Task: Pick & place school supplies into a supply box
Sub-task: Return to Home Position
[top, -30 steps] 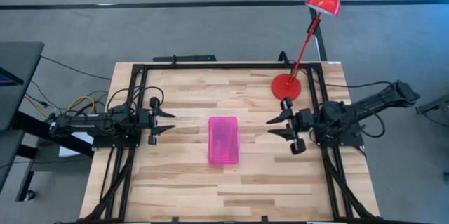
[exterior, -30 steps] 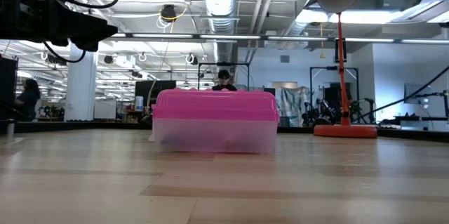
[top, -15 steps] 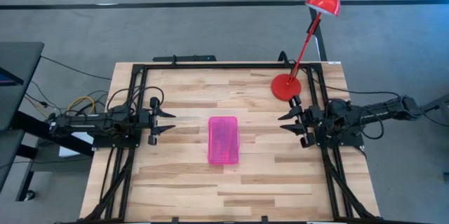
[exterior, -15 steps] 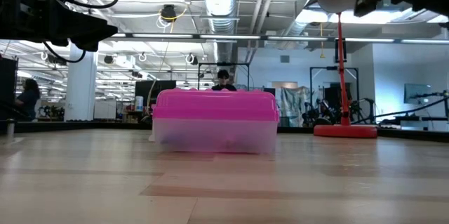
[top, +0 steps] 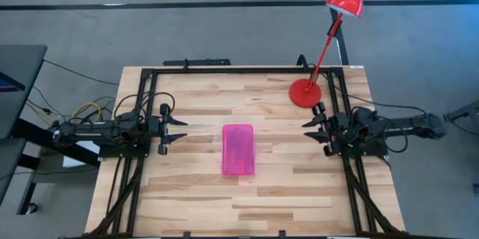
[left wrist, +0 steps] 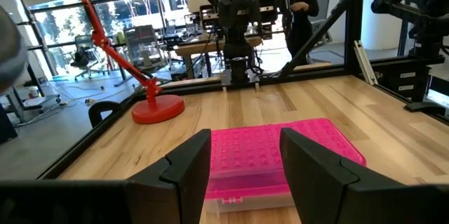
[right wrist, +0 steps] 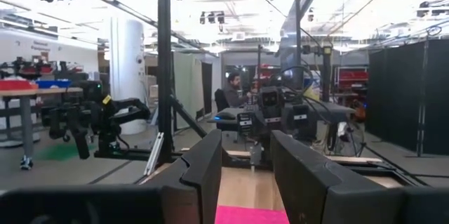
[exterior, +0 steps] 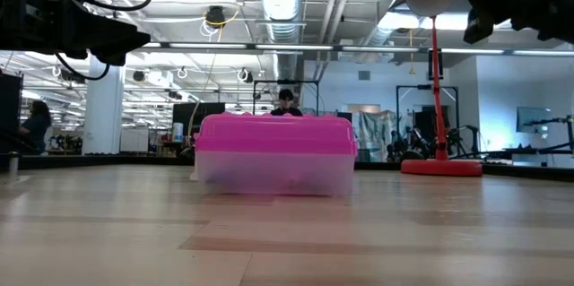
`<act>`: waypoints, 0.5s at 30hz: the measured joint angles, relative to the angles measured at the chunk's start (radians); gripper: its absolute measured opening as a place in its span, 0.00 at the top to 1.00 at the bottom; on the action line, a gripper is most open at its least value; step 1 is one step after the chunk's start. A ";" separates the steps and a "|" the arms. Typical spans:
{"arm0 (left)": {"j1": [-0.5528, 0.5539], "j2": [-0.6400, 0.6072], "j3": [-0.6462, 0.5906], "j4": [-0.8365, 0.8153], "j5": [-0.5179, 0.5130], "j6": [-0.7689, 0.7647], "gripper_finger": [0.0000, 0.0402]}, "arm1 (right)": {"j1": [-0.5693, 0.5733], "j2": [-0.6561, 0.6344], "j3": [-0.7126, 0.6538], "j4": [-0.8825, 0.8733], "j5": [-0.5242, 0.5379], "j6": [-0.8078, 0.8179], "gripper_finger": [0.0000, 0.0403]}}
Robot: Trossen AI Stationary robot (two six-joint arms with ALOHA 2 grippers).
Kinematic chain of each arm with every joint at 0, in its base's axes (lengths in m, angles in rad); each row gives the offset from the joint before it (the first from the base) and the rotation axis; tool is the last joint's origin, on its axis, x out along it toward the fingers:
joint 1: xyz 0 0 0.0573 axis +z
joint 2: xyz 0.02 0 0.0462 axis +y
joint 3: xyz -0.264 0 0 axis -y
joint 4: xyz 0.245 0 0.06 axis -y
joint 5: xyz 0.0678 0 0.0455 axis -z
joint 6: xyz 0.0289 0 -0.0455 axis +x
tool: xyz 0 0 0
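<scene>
My right gripper [top: 308, 132] has drawn back toward the right edge of the table [top: 194, 194] since a second ago; nothing else has shifted. On the left, my left gripper [top: 181, 130] hangs over the left side of the table, its fingers spread and empty, pointing at the pink supply box [top: 238, 150]. The box lies mid-table, well apart from both grippers, with its pink lid shut on the clear base [exterior: 274, 175]. The red desk lamp [top: 304, 92] stands at the far right. Just in front of the lamp's base, the right gripper is parted and holds nothing.
</scene>
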 joint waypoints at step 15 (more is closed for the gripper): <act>0.000 0.000 0.000 0.000 0.000 0.000 0.58 | -0.006 -0.218 0.000 -0.251 0.001 0.004 0.71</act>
